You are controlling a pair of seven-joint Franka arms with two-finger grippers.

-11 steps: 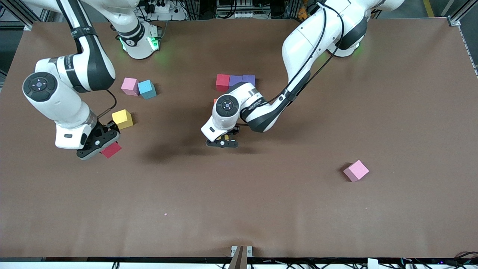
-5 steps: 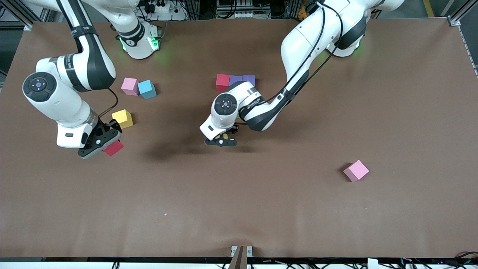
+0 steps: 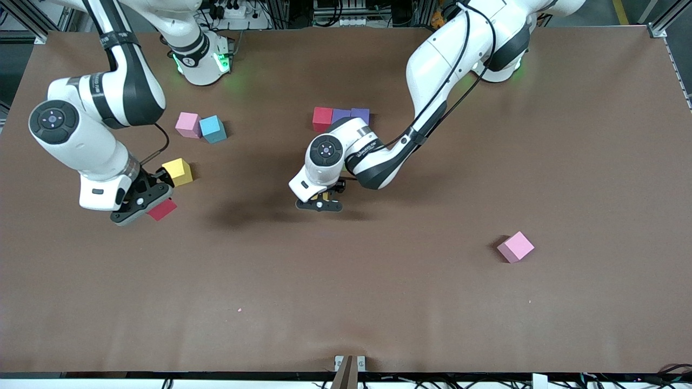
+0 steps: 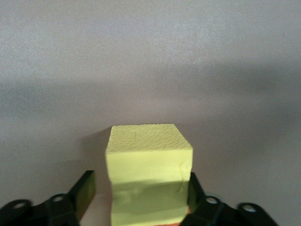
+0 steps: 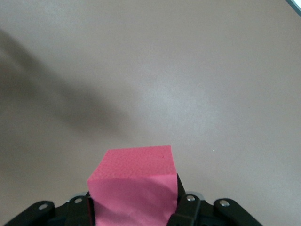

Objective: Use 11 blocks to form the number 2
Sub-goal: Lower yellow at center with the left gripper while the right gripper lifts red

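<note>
Between the spread fingers of my left gripper (image 4: pixel 139 187) a lime-green block (image 4: pixel 149 155) rests on the table, with a gap showing beside one finger (image 4: pixel 84 188). That gripper (image 3: pixel 320 205) hangs low at mid-table, nearer the front camera than a row of a red block (image 3: pixel 322 119) and two purple blocks (image 3: pixel 340 116) (image 3: pixel 360 115). The left arm hides whatever lies between that row and the gripper. My right gripper (image 3: pixel 141 208) is shut on a red block (image 5: pixel 134 174), high above the table beside the yellow block (image 3: pixel 177 172).
A pink block (image 3: pixel 188 125) and a blue block (image 3: pixel 212 129) touch each other near the right arm's base. Another pink block (image 3: pixel 516 247) lies alone toward the left arm's end of the brown table (image 3: pixel 378 302), nearer the front camera.
The left gripper's fingers have parted from the green block. The right gripper has carried its red block a little closer to the yellow block.
</note>
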